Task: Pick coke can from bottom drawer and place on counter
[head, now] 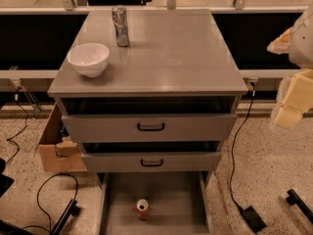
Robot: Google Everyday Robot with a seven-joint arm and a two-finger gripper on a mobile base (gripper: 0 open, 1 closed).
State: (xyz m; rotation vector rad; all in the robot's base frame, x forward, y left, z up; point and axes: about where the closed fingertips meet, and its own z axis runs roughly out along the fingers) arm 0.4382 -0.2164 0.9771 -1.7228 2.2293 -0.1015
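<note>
You will find the gripper point(292, 104) at the right edge of the view, level with the front edge of the counter point(171, 58) and well off its right side. It holds nothing and touches nothing you can see. Whether it is spread or pressed together cannot be told from this view. The coke can point(142, 208) stands upright on the floor of the bottom drawer point(166, 187), which is pulled fully out. The can sits near the drawer's front edge, slightly left of centre, apart from both side walls. Above it, the top drawer point(149, 127) and the middle drawer point(151, 161) are each partly pulled out, and each carries a black handle. On the counter, a white bowl point(88, 58) rests near the front-left corner. A tall silver can point(120, 26) stands upright behind it, toward the back-left corner. A cardboard box point(54, 148) sits on the floor against the cabinet's left side.
</note>
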